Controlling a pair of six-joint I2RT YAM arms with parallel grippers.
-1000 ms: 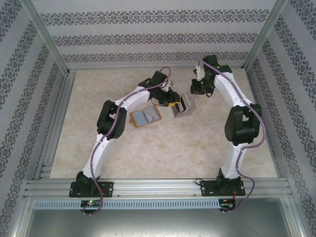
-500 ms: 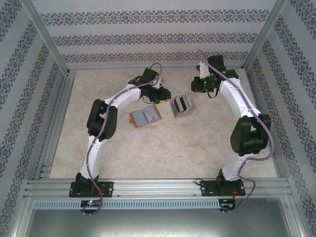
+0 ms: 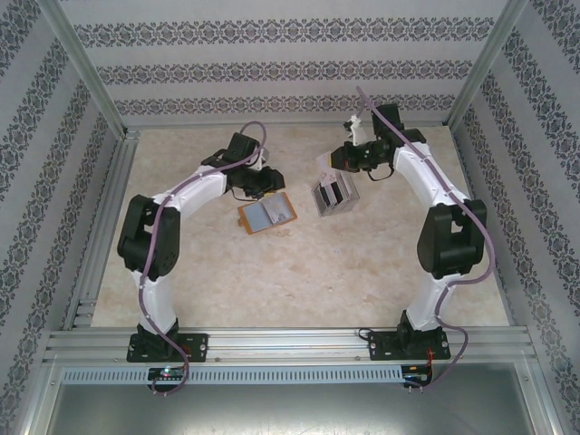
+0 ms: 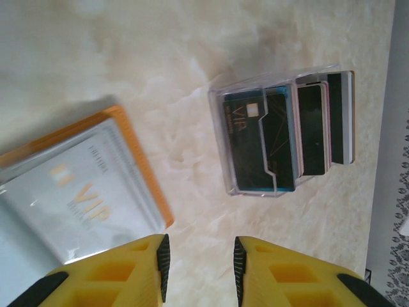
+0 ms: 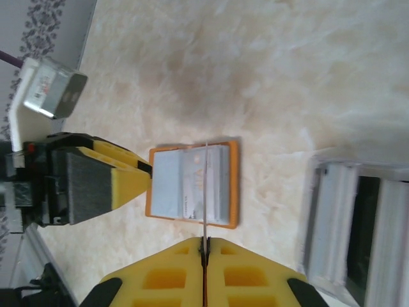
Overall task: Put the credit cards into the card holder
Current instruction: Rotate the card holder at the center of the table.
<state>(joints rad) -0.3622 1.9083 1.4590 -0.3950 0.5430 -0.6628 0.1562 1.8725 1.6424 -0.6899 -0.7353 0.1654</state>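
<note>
Surface: the pale marbled surface (image 3: 299,281) carried the whole job, with both things lying toward its far half.
Left arm: my left arm (image 3: 149,240) was bowed out to the left, its forearm reaching in so the wrist ended just beyond the card holder.
Right arm: my right arm (image 3: 449,231) arched up and inward, its wrist over the far side of the clear stand.
Clear stand: the clear stand (image 4: 281,137) stood to the right of the card holder, apart from it, with dark cards (image 4: 255,137) racked in it.
Card holder: the card holder (image 4: 137,169) lay open and flat, with a seated card (image 4: 70,204) inside its orange rim.
Left gripper: the left gripper (image 4: 200,259) showed a narrow gap with nothing in it. It was above the far edge of the holder.
Right gripper: the right gripper (image 5: 204,246) was pinched on the held card (image 5: 206,192), a thin edge-on sliver above the holder.
Handling: I judged the cards light, stiff and slick, best pinched across the flat faces near one short edge. The holder looked light enough to slide, so I wanted its rim braced.
</note>
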